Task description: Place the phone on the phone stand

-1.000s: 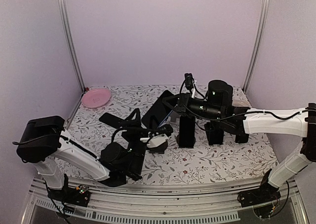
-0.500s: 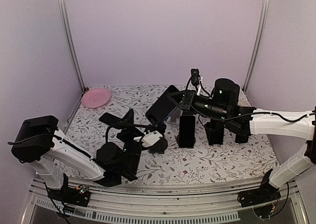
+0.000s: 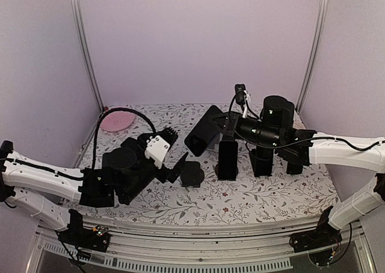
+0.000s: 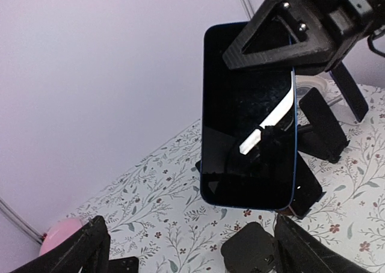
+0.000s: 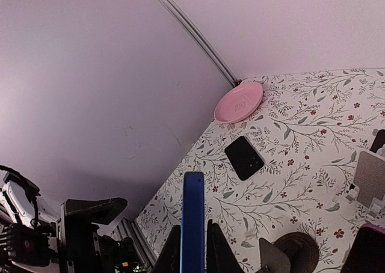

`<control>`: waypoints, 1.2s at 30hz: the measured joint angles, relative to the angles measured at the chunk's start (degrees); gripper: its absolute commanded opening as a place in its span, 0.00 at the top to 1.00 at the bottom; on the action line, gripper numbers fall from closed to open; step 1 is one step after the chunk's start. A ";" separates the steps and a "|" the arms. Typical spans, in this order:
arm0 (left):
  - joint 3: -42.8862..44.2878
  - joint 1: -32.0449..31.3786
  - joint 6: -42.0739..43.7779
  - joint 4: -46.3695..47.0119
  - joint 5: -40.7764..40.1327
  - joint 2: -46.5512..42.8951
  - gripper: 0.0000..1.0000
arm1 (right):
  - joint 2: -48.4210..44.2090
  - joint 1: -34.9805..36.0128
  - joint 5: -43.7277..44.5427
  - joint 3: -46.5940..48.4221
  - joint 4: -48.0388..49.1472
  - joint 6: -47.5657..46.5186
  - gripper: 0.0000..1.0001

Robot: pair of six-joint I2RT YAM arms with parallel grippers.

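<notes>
The phone (image 3: 204, 131), dark with a blue rim, hangs tilted above the table with my right gripper (image 3: 224, 124) shut on its upper end. In the right wrist view its blue edge (image 5: 192, 216) stands between the two fingers of the right gripper (image 5: 194, 249). The left wrist view shows the phone's dark screen (image 4: 246, 116) head-on. Just right of the phone stands a black upright phone stand (image 3: 227, 159), with two similar ones (image 3: 261, 160) beside it. My left gripper (image 3: 174, 153) is open and holds nothing, left of and below the phone, and its fingertips (image 4: 78, 249) show at the frame's bottom corners.
A black round puck (image 3: 192, 172) sits on the floral table cover (image 3: 271, 195) below the phone. A pink plate (image 3: 117, 119) lies at the back left corner. A second dark phone (image 5: 243, 157) lies flat on the cover. Purple walls and metal posts (image 3: 84, 50) close the back.
My left arm has turned its open gripper, keeping it near the phone's lower end. The right gripper has carried the phone slightly right and up.
</notes>
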 measured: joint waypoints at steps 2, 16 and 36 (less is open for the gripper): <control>-0.96 2.58 -4.94 -3.26 4.15 -3.67 0.06 | 0.00 -0.15 -0.55 0.00 -1.11 -1.84 0.98; -5.49 20.83 -28.87 -12.39 31.98 -11.72 0.09 | 4.79 -0.74 -14.69 3.43 -5.27 -19.21 0.98; -5.99 29.81 -35.74 -12.26 46.82 -4.57 0.17 | 19.71 -0.15 -21.99 7.63 -5.33 -44.06 0.98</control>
